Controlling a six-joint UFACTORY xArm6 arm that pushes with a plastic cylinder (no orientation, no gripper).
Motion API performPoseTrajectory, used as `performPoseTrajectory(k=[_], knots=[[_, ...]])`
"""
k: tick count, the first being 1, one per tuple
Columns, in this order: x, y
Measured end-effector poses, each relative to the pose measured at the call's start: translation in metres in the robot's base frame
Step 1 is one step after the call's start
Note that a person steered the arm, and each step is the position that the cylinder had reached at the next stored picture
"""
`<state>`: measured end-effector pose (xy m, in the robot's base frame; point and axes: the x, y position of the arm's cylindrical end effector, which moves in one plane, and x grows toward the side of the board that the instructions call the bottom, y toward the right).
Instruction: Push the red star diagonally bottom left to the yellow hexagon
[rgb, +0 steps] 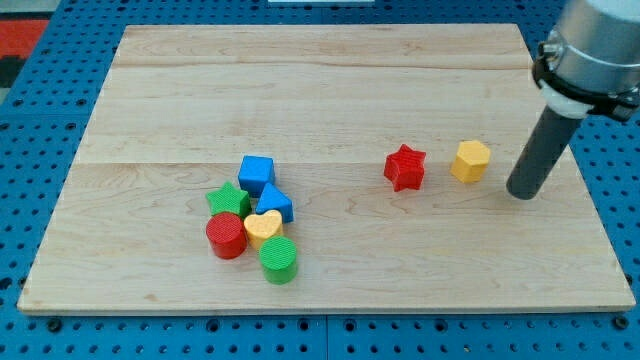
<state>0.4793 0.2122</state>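
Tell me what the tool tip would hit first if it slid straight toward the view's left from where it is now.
Probably the yellow hexagon. My tip sits just to its right, slightly lower in the view, so it might only clip the lower edge. The red star lies beyond it.

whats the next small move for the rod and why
Probably carry my tip over the view's top of the yellow hexagon to the upper right of the red star. The tip now sits right of the hexagon, with the hexagon between it and the star, which lies level with the hexagon. Pushing from there would strike the hexagon first; from the star's upper right, a push sends it down-left.
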Motion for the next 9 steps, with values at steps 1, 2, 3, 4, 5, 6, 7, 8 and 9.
performPoseTrajectory(k=[1, 2, 3, 4, 5, 6, 7, 8, 9], knots=[[-0.035, -0.066], [-0.085, -0.090], [-0.129, -0.130], [-0.106, -0.136], [-0.026, -0.088], [0.018, -0.105], [0.031, -0.140], [0.039, -0.164], [0.017, -0.196]])
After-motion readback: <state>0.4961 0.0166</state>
